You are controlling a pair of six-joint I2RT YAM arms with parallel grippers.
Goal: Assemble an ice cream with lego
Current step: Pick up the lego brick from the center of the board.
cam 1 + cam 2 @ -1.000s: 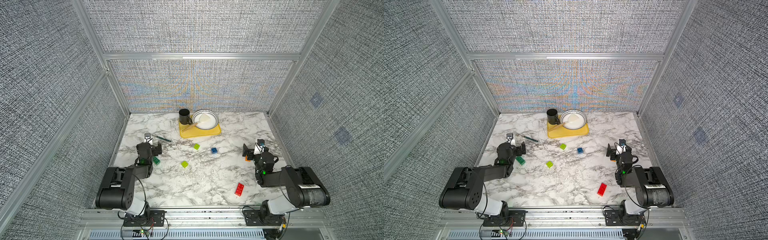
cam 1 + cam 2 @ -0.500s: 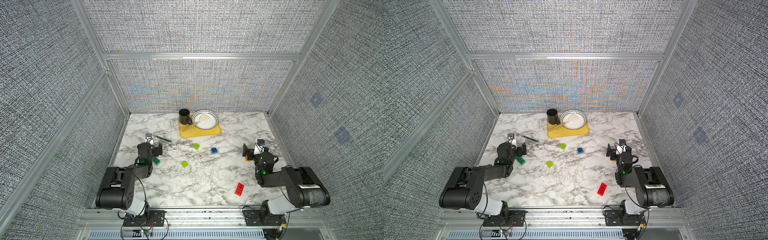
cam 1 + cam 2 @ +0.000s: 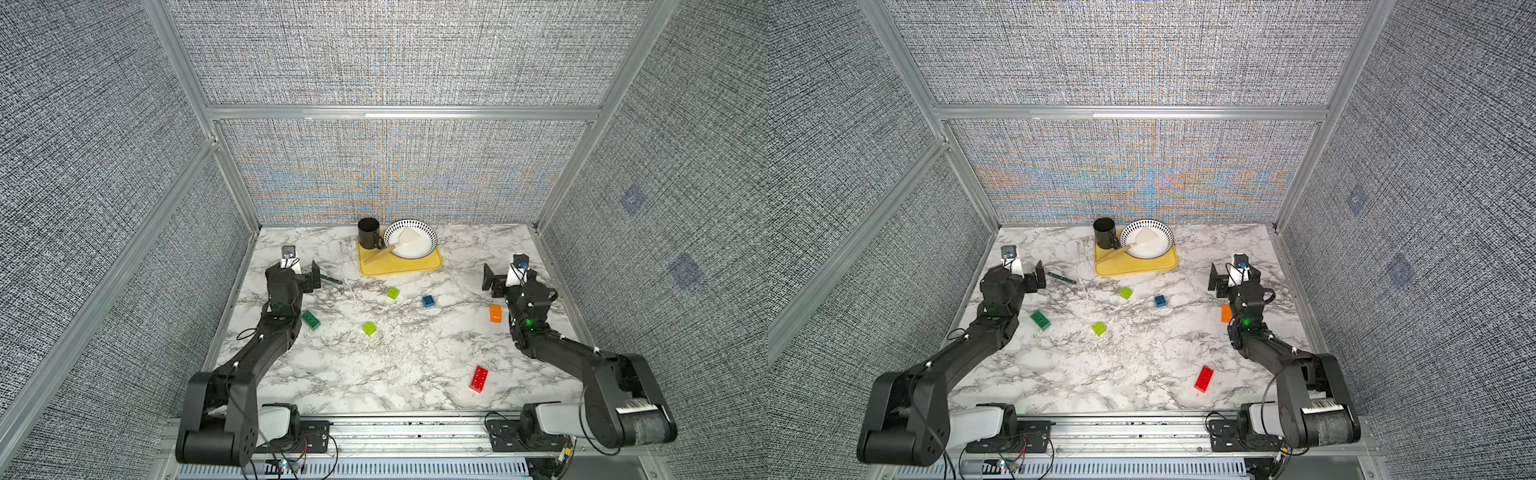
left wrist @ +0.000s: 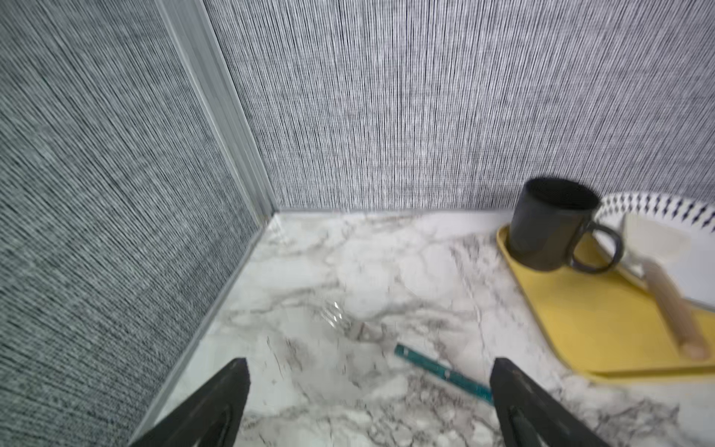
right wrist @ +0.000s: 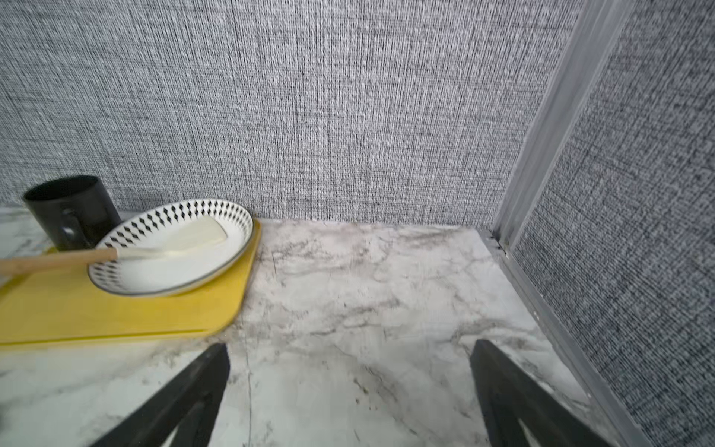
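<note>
You look into booth closed on three sides: back wall [image 3: 386, 62], wall along counter's left edge [image 3: 83, 166], wall along right edge [image 3: 685, 145], all grey woven fabric. Aluminium posts [image 3: 232, 178] rise at counter's far corners; horizontal rail [image 3: 399, 113] crosses back wall. Counter [image 3: 415, 353] white marble pattern, grey veins. Two darker square patches [image 3: 632, 199] on right-edge wall. Coloured moiré shimmer on back wall's lower panel. Light even, shadows soft.

The right arm [image 3: 1250, 305] hides part of the orange brick [image 3: 1225, 313] in a top view. In the left wrist view the patterned bowl [image 4: 657, 203] runs off the edge. The teal-handled utensil [image 4: 437, 369] has a blurred head, and its tail lies behind the right claw.
</note>
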